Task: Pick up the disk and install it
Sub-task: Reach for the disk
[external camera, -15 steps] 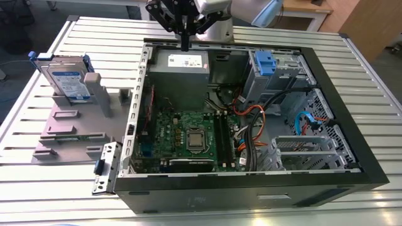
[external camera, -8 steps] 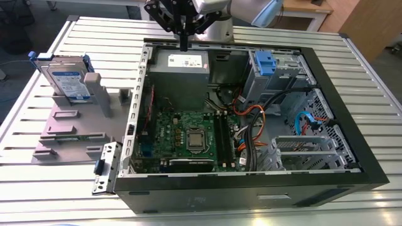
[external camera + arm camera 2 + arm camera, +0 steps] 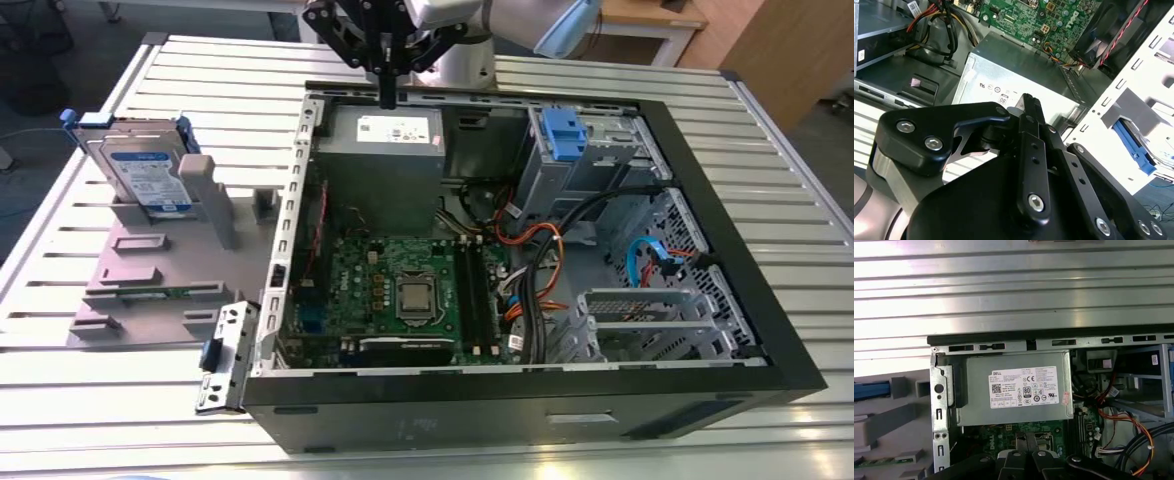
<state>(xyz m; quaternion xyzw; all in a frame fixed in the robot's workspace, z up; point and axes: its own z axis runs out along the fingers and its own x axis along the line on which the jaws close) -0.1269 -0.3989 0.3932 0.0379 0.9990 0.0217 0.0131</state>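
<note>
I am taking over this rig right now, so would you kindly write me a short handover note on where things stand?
Claw: shut, holding nothing, hanging above the grey power supply in the open computer case.
Disk: standing on edge in the grey holder on the table, on the exterior view's left of the case and well apart from the claw.
Done: nothing that shows; the disk is not picked up.
Left: the pick-up and the install.
</note>
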